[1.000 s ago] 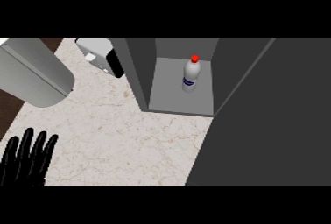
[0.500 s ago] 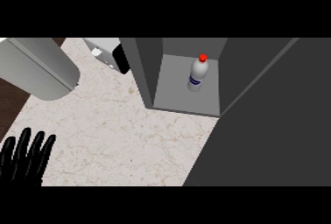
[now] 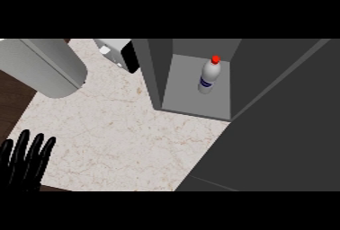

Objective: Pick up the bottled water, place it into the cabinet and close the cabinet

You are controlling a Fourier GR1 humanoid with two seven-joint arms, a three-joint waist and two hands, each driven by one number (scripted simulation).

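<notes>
Compared with half a second ago, we see the view has swung: the grey cabinet (image 3: 199,90) sits further right and its dark door (image 3: 279,134) fills more of the right side. One white plastic water bottle with a red cap (image 3: 208,77) stands upright inside the cabinet, near its back wall. One black left hand (image 3: 25,162) rests at the near left corner of the pale marble counter (image 3: 119,139), fingers (image 3: 36,155) straight and released, holding nothing. One grey cylinder (image 3: 46,65) lies by the counter's far left edge.
</notes>
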